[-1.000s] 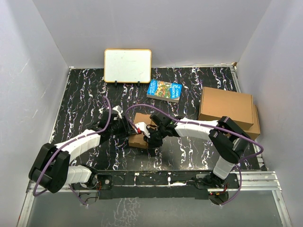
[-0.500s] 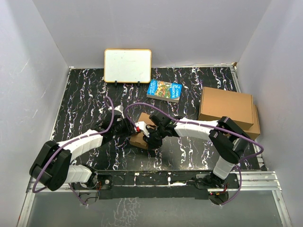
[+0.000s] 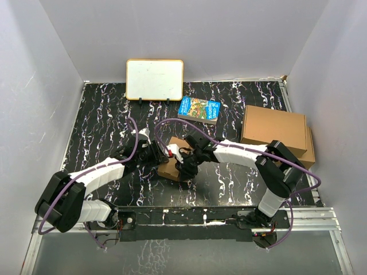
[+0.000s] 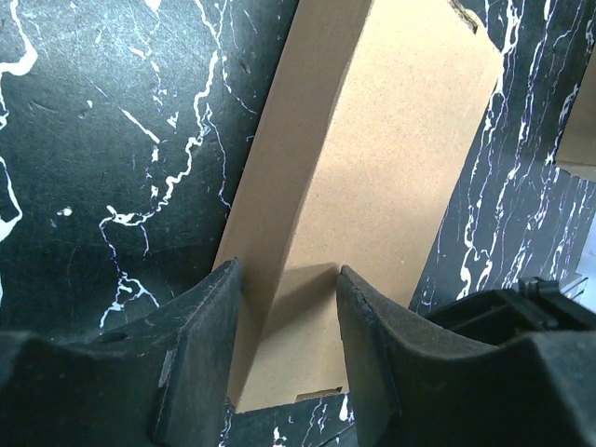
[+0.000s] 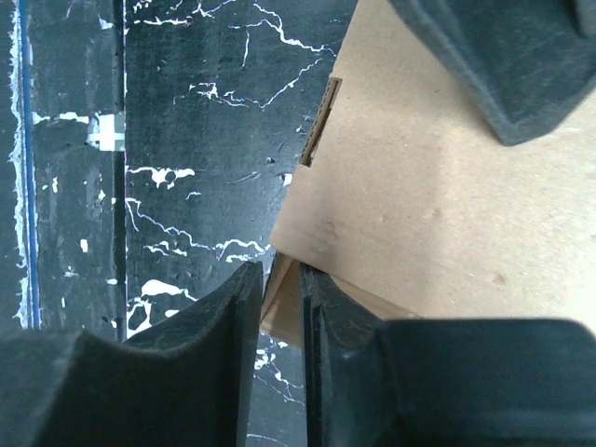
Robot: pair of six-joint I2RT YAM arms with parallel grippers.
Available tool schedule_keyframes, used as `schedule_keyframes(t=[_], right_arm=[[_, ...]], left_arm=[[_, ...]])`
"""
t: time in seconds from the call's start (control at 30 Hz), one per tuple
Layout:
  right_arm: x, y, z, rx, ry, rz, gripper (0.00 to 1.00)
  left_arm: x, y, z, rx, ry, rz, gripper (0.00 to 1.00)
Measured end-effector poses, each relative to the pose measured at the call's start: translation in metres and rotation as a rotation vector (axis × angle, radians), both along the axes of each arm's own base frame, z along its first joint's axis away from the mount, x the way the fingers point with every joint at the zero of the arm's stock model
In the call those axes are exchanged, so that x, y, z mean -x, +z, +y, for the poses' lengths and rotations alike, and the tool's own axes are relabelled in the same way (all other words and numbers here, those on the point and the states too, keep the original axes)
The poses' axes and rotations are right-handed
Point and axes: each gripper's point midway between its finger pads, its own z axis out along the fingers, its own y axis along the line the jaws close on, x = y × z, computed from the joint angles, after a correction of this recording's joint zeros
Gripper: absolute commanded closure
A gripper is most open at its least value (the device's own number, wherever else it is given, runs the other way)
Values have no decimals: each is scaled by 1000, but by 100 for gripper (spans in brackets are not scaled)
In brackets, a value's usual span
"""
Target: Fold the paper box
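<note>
**Small cardboard box mid-table, both grippers on it**

The paper box sits flat on the black marbled table, roughly in the middle and a bit toward the near edge, with both arms meeting over it.

The left gripper comes in from the left and is on the box's left end. In its wrist view the jaws stand clearly apart, not clenched. One finger is right at the box's outer edge and the other is over the top face, with a fold line running up between them. Can't tell if they're pressing down.

The right gripper comes in from the right and is at the box's near corner. Its jaws are almost together with just a thin slit, and the cardboard edge sits in that slit. Honestly can't tell whether it's pinching it or has let go.

Further out, a colourful book lies behind the box. A whiteboard with a yellow frame leans on the back wall. Two bigger brown boxes are stacked at the right edge, well apart from the small one.
</note>
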Motion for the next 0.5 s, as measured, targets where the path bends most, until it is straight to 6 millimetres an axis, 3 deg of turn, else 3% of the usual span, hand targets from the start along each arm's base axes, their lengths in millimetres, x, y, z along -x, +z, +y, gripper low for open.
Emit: schedule_keyframes(t=[0.27,0.5], right_arm=[[-8,21,-9,-75,44,-22,61],[-1,30,-11,-127,127,-56,61]], left_arm=[[4,0,0,-6,-13,7,55],[5,-1,0,-9,-16,8,55]])
